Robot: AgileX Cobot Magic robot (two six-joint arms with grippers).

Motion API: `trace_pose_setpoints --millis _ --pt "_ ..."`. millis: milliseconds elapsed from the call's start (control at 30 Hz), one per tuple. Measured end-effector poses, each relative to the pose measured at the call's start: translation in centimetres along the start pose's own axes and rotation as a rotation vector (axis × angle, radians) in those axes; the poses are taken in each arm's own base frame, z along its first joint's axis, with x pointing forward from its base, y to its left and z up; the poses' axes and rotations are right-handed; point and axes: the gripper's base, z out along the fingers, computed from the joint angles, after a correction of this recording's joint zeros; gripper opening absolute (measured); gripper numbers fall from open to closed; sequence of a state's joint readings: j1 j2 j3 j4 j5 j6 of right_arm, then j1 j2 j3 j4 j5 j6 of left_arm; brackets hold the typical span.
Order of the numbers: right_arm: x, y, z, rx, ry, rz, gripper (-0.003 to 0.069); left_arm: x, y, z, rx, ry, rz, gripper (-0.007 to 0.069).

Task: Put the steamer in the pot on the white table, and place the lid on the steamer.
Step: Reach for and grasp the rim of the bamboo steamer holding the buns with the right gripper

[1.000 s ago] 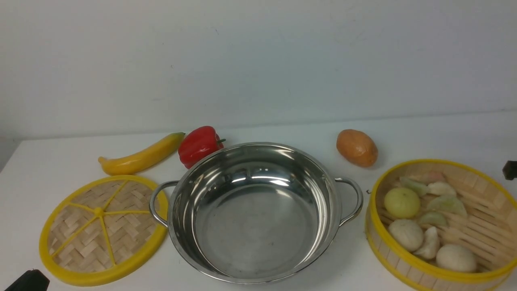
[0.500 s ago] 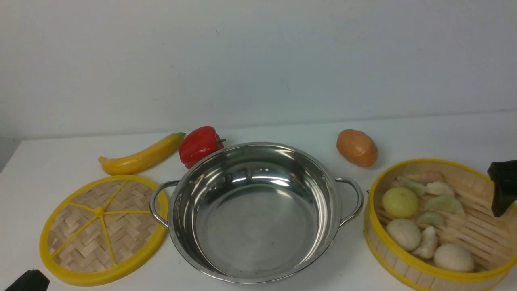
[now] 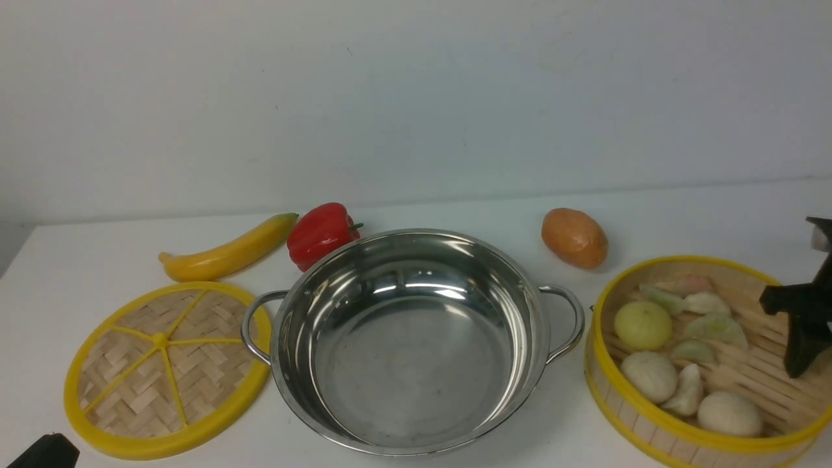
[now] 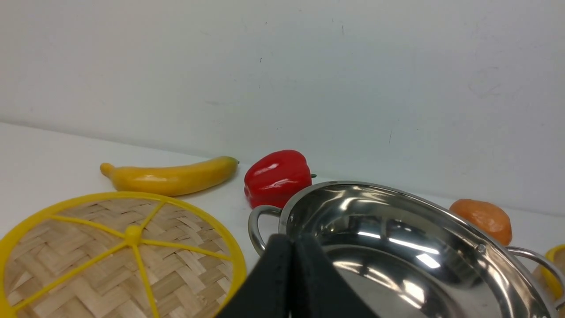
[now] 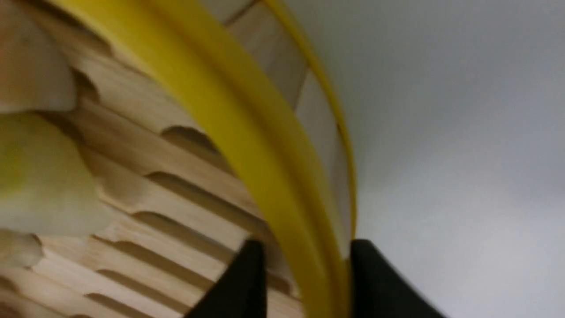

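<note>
The steamer [image 3: 608, 305], a bamboo basket with yellow rims holding several dumplings and buns, stands on the white table [image 3: 682, 221] to the right of the pot [image 3: 513, 351]. The shiny steel pot is empty. My right gripper [image 5: 304, 274] straddles the steamer's right rim [image 5: 247, 132], one black finger [image 3: 803, 331] inside the basket and the other outside, both closing on the wall. The lid [image 3: 166, 370], a flat woven disc with yellow spokes, lies left of the pot. My left gripper [image 4: 293, 265] is shut and empty, raised in front of the lid.
A yellow banana [image 3: 227, 250] and a red pepper [image 3: 322, 234] lie behind the lid and the pot's left side. An orange potato [image 3: 575, 237] sits behind the steamer. A pale wall stands close behind the table.
My right gripper came in from the right edge, dropped over the steamer's right rim and is closing on it. The steamer nudged slightly left. The left arm stayed still.
</note>
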State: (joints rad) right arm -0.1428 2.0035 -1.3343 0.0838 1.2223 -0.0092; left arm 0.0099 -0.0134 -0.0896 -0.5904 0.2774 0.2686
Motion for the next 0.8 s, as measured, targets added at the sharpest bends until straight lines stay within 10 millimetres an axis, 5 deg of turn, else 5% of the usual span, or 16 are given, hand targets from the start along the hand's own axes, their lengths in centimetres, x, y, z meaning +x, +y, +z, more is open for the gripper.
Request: trace_pose_setpoints --millis 200,333,533,800 --pt "0.1 0.0 -0.4 0.004 -0.012 -0.019 0.0122 0.0 0.0 0.0 0.000 0.000 0.000 -0.0064" --pt "0.8 -0.1 -2.5 0.017 -0.079 -0.026 0.0034 0.0 0.0 0.0 -0.001 -0.002 0.000 -0.0064" --pt "2.2 -0.1 -6.3 0.048 -0.188 -0.042 0.0031 0.0 0.0 0.0 -0.001 -0.004 -0.001 -0.0064" --pt "2.9 0.0 -7.6 0.039 -0.220 -0.038 0.0029 0.0 0.0 0.0 -0.001 -0.004 -0.001 -0.0064"
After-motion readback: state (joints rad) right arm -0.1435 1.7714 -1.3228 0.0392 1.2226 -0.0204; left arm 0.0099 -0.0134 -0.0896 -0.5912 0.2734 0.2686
